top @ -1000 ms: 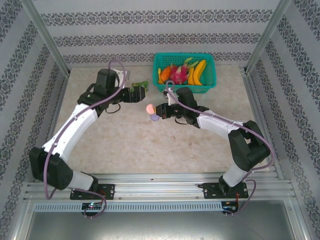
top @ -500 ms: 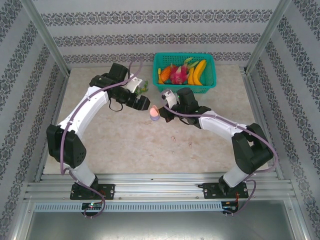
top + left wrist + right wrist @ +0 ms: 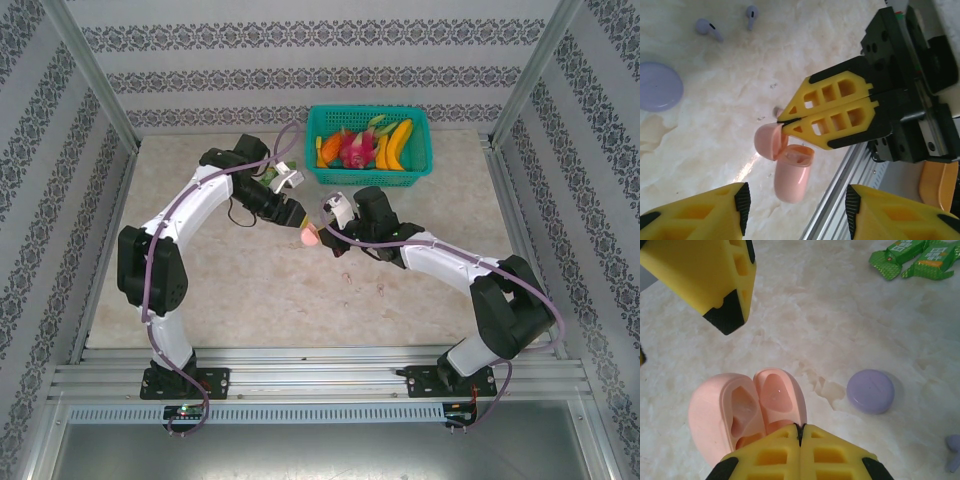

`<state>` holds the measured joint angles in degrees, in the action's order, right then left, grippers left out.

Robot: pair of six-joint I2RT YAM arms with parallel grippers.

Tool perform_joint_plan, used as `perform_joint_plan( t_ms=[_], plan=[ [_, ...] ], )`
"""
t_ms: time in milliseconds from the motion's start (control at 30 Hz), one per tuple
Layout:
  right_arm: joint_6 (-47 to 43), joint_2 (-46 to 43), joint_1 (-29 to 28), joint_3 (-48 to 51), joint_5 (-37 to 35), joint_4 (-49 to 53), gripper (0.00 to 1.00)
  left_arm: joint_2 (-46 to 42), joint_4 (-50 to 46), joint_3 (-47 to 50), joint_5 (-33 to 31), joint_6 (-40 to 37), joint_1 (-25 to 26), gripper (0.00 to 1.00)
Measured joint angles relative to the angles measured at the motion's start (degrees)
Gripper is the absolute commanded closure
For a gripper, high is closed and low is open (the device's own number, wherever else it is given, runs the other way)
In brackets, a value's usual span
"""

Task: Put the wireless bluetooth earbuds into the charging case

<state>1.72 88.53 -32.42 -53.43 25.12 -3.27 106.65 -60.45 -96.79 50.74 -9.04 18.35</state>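
Overhead, both arms meet near the middle of the marbled table point(image 3: 200, 270), in front of a green basket point(image 3: 400, 178) of toy fruit point(image 3: 365, 145). The right gripper point(image 3: 322, 235) is clamped on a pink case point(image 3: 309, 238), its yellow fingers point(image 3: 840, 455) pressed together with the edge of the case pinched between the tips.

The case hangs open. From the right wrist, lid and body spread side by side like a clamshell, hollows facing the camera; whether the sockets hold anything cannot be told. From the left wrist, the lid point(image 3: 767, 142) tilts out to the left of the body point(image 3: 790, 172), just under the pinching tips, with the tabletop behind it.

The left gripper point(image 3: 293, 208) hovers just beside the case, its fingers point(image 3: 700, 212) partly open and holding nothing. One of those fingers also shows at the upper left of the right wrist view, apart from the case.

Two lilac earbuds point(image 3: 707, 27) lie loose on the table, close to each other and well apart from the pink case. A round lilac case point(image 3: 871, 391), lid shut, lies flat on the table near them. Two green wrappers point(image 3: 912, 257) lie farther off.
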Motion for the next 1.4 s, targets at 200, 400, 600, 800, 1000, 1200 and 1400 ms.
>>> perform_joint_plan(
  t_ms=[200, 400, 600, 800, 1000, 1200, 1400],
  plan=[
    [0.31, 0.00, 0.00, -0.02, 0.44, -0.44, 1.00, 0.55, 0.04, 0.07, 1.64, -0.02, 0.07, 0.47],
    [1.40, 0.00, 0.04, -0.02, 1.09, -1.29, 1.00, 0.57, 0.92, 1.97, 2.03, 0.00, 0.42, 0.48],
    [2.64, -0.31, 0.55, -0.02, 1.90, -2.14, 1.00, 0.57, 2.12, 3.69, 2.80, 0.02, 0.44, 0.54],
    [3.34, -0.42, 0.83, -0.04, 2.60, -2.80, 1.00, 0.57, 2.99, 3.98, 3.96, 0.00, 0.57, 0.59],
    [4.13, -0.42, 0.83, -0.09, 3.39, -2.95, 1.00, 0.57, 3.04, 4.00, 5.86, -0.04, 1.07, 0.63],
    [4.17, -0.42, 1.46, -0.09, 4.11, -2.95, 1.00, 0.90, 3.04, 4.00, 6.34, -0.46, 1.09, 0.66],
    [4.37, -0.42, 1.57, -0.09, 4.35, -2.95, 1.00, 1.51, 3.04, 4.00, 7.48, -1.03, 1.09, 0.64]
  ],
)
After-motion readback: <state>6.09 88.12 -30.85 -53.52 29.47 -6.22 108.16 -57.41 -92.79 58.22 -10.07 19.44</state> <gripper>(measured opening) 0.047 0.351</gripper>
